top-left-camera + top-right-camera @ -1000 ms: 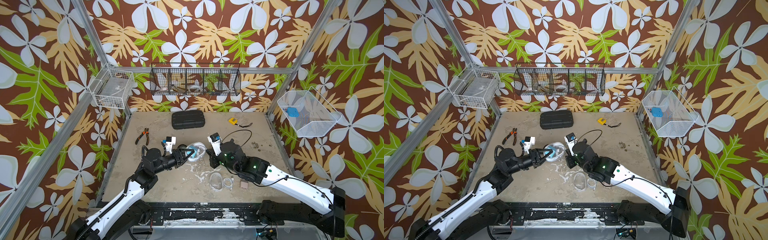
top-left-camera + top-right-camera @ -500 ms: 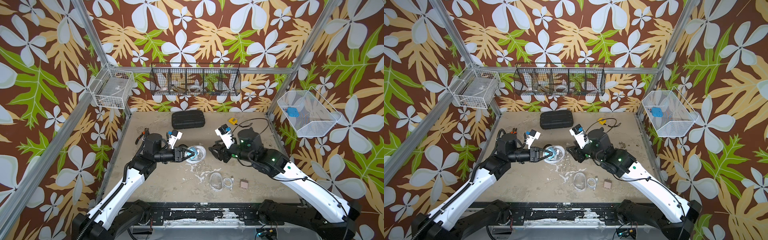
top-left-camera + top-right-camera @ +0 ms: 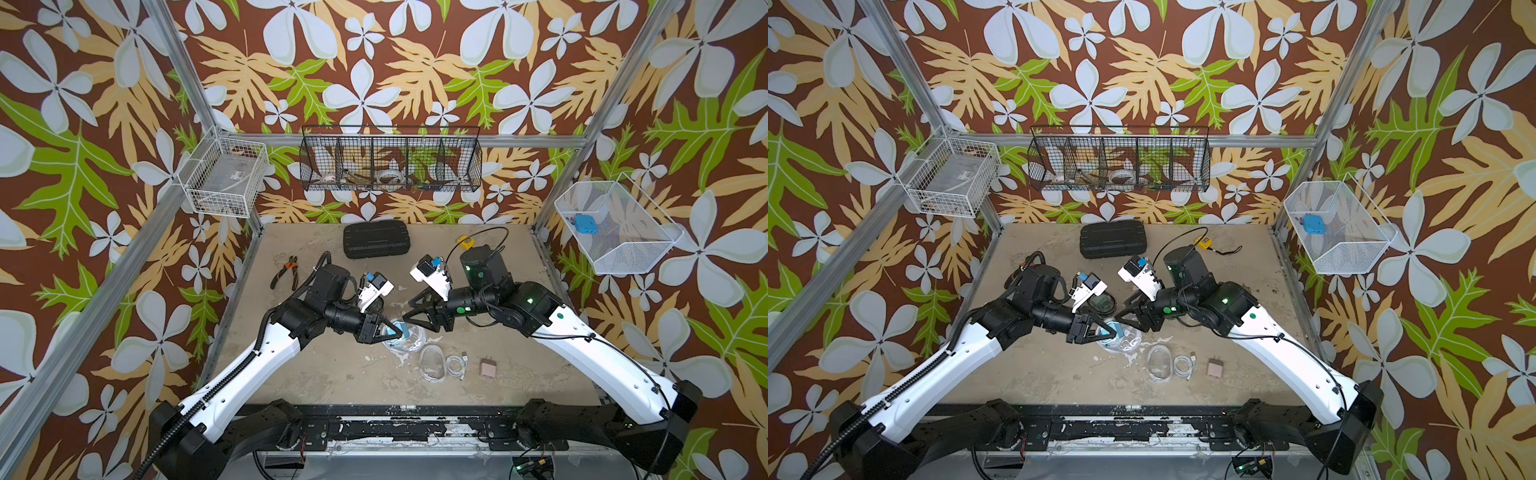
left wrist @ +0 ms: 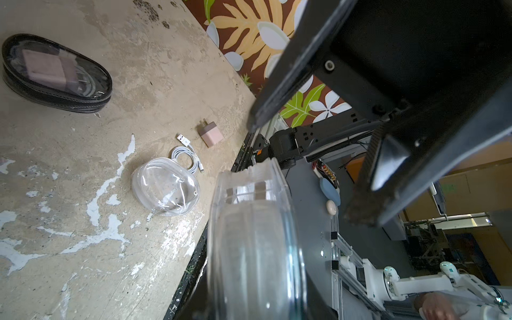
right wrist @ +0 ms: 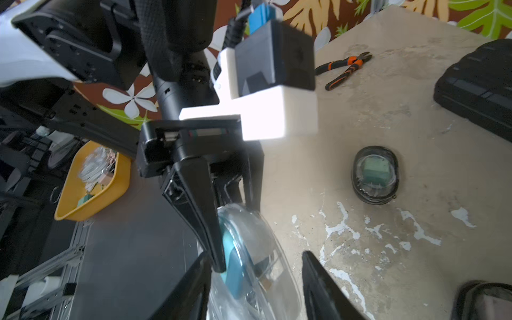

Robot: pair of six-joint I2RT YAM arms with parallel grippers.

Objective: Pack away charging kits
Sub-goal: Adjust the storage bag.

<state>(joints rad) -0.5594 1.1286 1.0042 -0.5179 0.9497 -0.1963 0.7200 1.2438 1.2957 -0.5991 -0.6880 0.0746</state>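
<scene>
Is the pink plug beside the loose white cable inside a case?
No, the pink plug lies bare on the table, beside the coiled cable.

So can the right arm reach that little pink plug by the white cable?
Probably yes. The pink plug lies bare on the table beside the white cable, nothing over it, and the right end effector hovers open close by.

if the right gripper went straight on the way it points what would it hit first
Most likely the clear case pinched by the left gripper; it sits between the open fingers of the right gripper.
</scene>
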